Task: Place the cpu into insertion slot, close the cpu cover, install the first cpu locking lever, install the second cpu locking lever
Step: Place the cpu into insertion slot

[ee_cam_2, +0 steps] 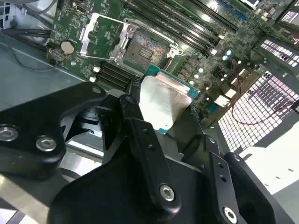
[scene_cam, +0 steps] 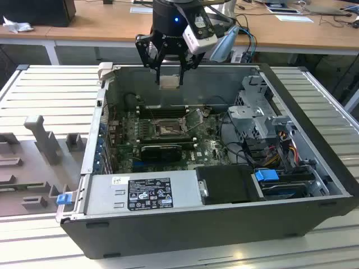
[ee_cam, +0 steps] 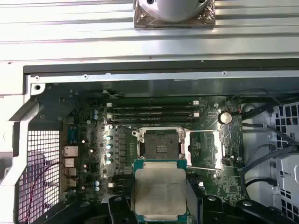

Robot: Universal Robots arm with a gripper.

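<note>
Cpu pinched in gripper above bare insertion slot, cpu cover flipped open beside, memory sticks nearby

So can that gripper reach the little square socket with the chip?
Probably yes: the gripper holds the cpu above the case, the insertion slot lies bare below, and the cpu cover stands open to one side.

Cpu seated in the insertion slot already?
No, the cpu is held in the claw, and the insertion slot shows its bare pin field.
</note>
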